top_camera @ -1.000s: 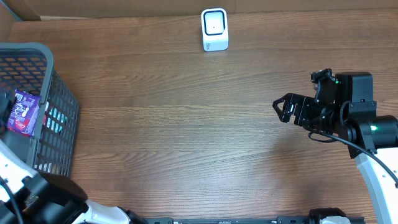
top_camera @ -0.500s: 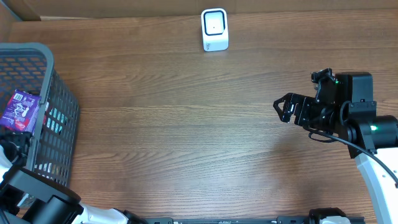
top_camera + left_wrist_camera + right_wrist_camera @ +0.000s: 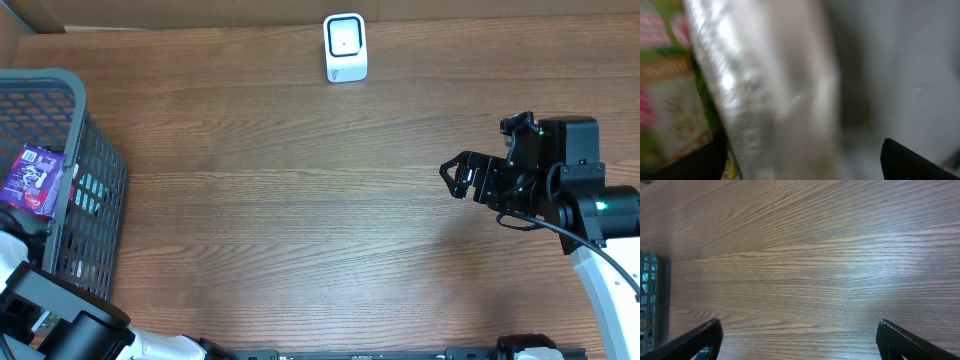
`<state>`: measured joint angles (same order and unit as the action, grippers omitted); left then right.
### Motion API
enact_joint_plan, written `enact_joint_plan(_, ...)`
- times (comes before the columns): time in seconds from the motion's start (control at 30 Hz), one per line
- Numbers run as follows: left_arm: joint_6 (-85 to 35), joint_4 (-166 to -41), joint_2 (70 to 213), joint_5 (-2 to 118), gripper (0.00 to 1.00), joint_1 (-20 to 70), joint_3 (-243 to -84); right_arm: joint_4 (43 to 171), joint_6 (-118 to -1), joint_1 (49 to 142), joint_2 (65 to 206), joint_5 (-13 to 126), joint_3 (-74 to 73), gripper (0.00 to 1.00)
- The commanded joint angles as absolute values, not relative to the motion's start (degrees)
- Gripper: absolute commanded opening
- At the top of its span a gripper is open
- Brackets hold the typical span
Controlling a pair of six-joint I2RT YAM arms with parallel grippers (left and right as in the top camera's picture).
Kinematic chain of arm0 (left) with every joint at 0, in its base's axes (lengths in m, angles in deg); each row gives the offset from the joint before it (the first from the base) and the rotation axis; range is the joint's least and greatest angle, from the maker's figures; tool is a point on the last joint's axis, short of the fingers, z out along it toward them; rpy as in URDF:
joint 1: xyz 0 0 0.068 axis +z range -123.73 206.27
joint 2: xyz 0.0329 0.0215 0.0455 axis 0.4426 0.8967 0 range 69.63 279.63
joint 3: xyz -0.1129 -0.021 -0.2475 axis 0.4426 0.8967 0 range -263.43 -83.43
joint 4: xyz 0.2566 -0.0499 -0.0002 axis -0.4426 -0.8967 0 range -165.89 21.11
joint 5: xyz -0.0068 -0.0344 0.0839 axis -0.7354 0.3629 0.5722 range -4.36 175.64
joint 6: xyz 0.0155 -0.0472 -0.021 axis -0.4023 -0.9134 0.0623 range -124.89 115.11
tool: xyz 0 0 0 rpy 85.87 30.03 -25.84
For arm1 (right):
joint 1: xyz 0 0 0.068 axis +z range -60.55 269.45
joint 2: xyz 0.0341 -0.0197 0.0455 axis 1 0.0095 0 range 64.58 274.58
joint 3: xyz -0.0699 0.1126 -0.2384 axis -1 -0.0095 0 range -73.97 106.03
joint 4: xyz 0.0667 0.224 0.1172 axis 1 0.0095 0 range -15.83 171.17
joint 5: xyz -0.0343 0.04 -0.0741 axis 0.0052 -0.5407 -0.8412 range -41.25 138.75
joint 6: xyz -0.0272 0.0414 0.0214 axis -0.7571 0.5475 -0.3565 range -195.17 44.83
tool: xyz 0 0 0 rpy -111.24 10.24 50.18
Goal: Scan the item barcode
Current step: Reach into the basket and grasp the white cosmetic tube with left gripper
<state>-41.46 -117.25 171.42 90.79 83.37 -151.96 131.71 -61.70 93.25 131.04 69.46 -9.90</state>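
— While my left gripper (image 3: 800,165) and right gripper (image 3: 452,177) both stand spread and empty, where's the item?
— It's the silver-edged packet (image 3: 32,178), lying in the grey mesh basket (image 3: 95,150) at the tabletop's left edge.
— Handling?
— Light, crinkly, slippery foil, I'd judge. I'd pinch a sealed edge, barcode toward the white scanner (image 3: 345,47).

Your right arm (image 3: 575,190) is chunky black with a green LED (image 3: 601,207); the left arm (image 3: 50,312) by the basket (image 3: 100,175) is white, black-jointed.
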Motion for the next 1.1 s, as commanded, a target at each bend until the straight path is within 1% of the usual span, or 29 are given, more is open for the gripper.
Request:
enact_joint_plan(0.0,-43.3,-118.4,171.5,90.9,0.91,83.3,-150.3,131.5,-62.2,93.4,131.0,69.1,-8.8,0.98)
enact_joint_plan(0.07,-43.3,-119.0,171.5,90.9,0.96,83.3,-150.3,131.5,-62.2,93.4,131.1,69.1,-8.8,0.98)
enact_joint_plan(0.13,-43.3,-118.8,171.5,91.0,0.98,83.3,-150.1,131.5,-62.2,93.4,131.5,69.1,-8.8,0.98)
enact_joint_plan(0.2,-43.3,-117.4,171.5,91.0,0.97,83.3,-149.5,131.5,-62.2,93.4,131.9,69.1,-8.8,0.98)
enact_joint_plan(0.27,-43.3,-115.1,171.5,91.3,0.91,83.3,-148.5,131.6,-62.2,93.4,132.7,69.1,-8.8,0.98)
enact_joint_plan(0.3,-43.3,-114.4,171.5,91.4,0.89,83.3,-148.3,131.6,-62.2,93.4,132.9,69.1,-8.8,0.98)
enact_joint_plan(0.43,-43.3,-111.6,171.5,92.0,0.90,83.3,-147.5,131.6,-62.2,93.4,133.7,69.1,-8.8,0.98)
enact_joint_plan(0.53,-43.3,-109.1,171.5,92.0,0.93,83.3,-146.4,131.5,-62.2,93.4,133.8,69.1,-8.8,0.98)
enact_joint_plan(0.63,-43.2,-106.7,171.5,91.8,0.93,83.2,-145.3,131.5,-62.2,93.4,133.8,69.1,-8.8,0.98)
enact_joint_plan(0.67,-43.3,-106.3,171.5,91.8,0.90,83.2,-145.0,131.5,-62.2,93.4,133.8,69.1,-8.8,0.98)
enact_joint_plan(0.7,-43.3,-106.2,171.5,91.8,0.83,83.2,-144.9,131.5,-62.2,93.4,133.8,69.1,-8.8,0.98)
enact_joint_plan(0.73,-43.3,-106.1,171.5,91.8,0.73,83.2,-144.9,131.5,-62.2,93.4,133.8,69.1,-8.8,0.98)
enact_joint_plan(0.77,-43.3,-106.0,171.5,91.8,0.61,83.2,-144.9,131.5,-62.2,93.4,133.8,69.1,-8.8,0.98)
enact_joint_plan(0.83,-43.3,-105.9,171.5,91.8,0.40,83.2,-144.9,131.5,-62.2,93.4,133.8,69.1,-8.8,0.98)
enact_joint_plan(0.93,-43.3,-105.9,171.5,91.8,0.11,83.2,-144.9,131.5,-62.2,93.4,133.8,69.1,-8.8,0.98)
enact_joint_plan(0.97,-43.3,-105.8,171.5,91.8,0.04,83.2,-144.9,131.5,-62.2,93.4,133.8,69.1,-8.8,0.98)
enact_joint_plan(1.07,-43.2,-104.7,171.5,89.6,0.04,83.2,-145.8,131.5,-62.2,93.4,133.8,69.1,-8.8,0.98)
